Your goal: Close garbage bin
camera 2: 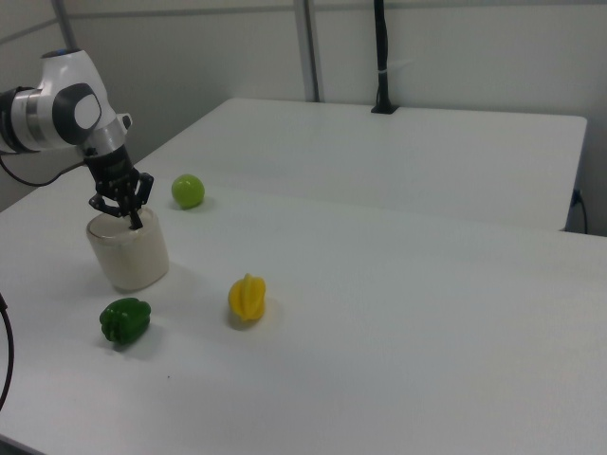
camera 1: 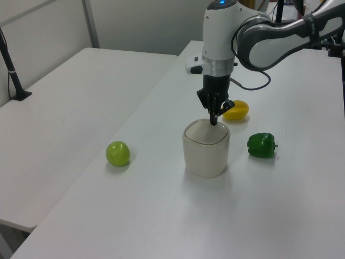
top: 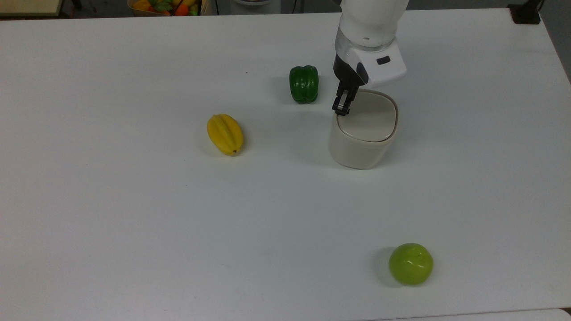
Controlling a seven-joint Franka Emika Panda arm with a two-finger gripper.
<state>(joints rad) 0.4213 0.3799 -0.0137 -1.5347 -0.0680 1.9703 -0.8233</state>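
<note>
A white bench (top: pixel 134 200) is seen from above, with a cream garbage bin (top: pixel 362 133) standing toward the top view's right. Its flat lid (top: pixel 369 117) lies level inside the rim, with no dark gap showing, so the bin is judged to be closed or very nearly so.

The tool (top: pixel 341 108) of 1 white robot arm (top: pixel 369 31) points straight down and rests its tip at the lid's edge, on the top view's left side of the bin. Its 2 fingers are drawn tightly together and nothing is gripped between them. That pinched shape is judged to serve as a single poking point, suited to pressing a lid down rather than lifting anything. In the left view the same tip meets the lid's far edge.

3 toy foods are spread well apart from the bin's sides: a green pepper (top: pixel 304 84) near the tool, a yellow starfruit (top: pixel 225 133) farther to the top view's left, and a green apple (top: pixel 411 263) toward the bottom edge of the top view. None blocks the lid.
</note>
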